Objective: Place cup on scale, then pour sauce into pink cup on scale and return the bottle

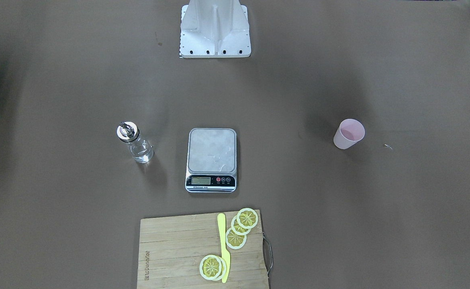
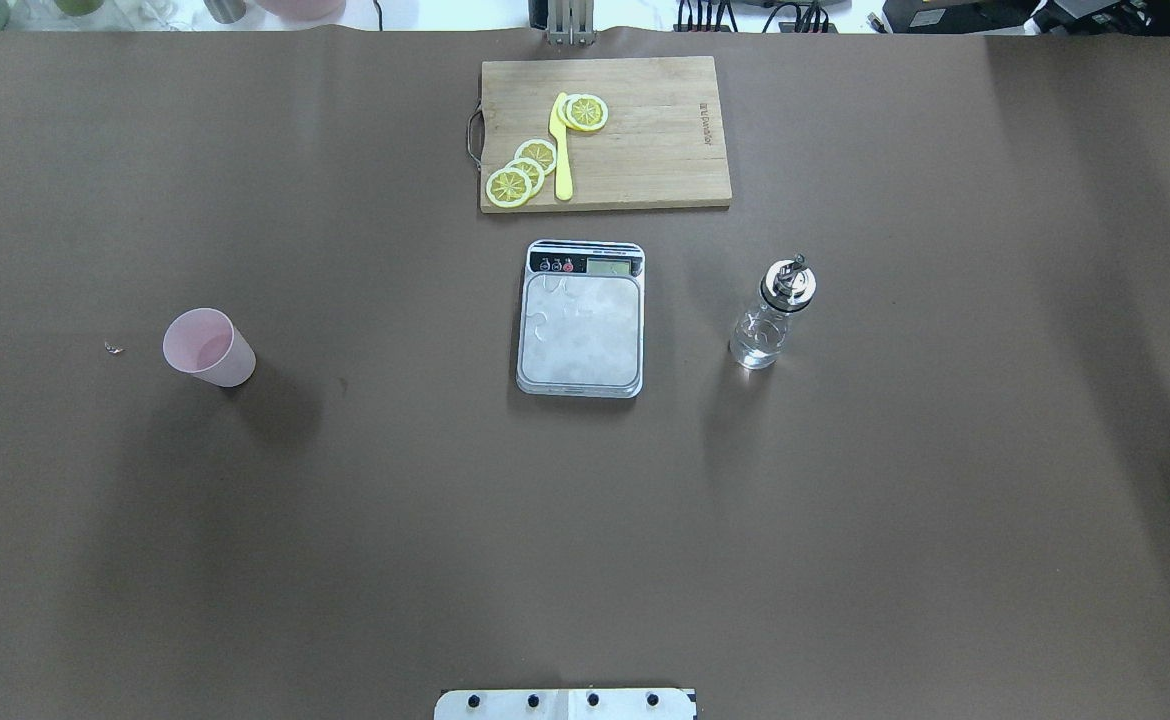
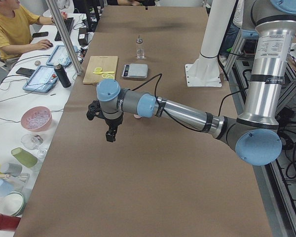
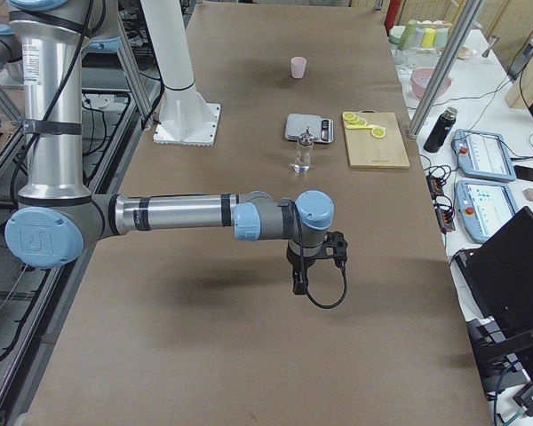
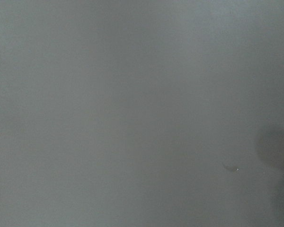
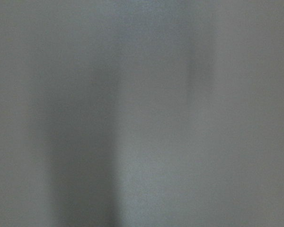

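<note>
The pale pink cup (image 2: 209, 347) stands upright on the table at the left of the overhead view, also in the front view (image 1: 348, 133). The scale (image 2: 581, 318) lies in the middle with nothing on its platform. The clear glass bottle (image 2: 773, 313) stands right of the scale, apart from it. My left gripper (image 3: 110, 134) hangs above the table near the cup, seen only in the left side view. My right gripper (image 4: 298, 282) hangs above the table nearer than the bottle, seen best in the right side view. I cannot tell whether either is open or shut.
A wooden cutting board (image 2: 645, 150) with lemon slices (image 2: 523, 172) and a yellow knife (image 2: 562, 145) lies beyond the scale. The robot's base plate (image 2: 565, 703) is at the near edge. A side table with bowls, cups and tablets (image 3: 42, 79) and a person run along the far side.
</note>
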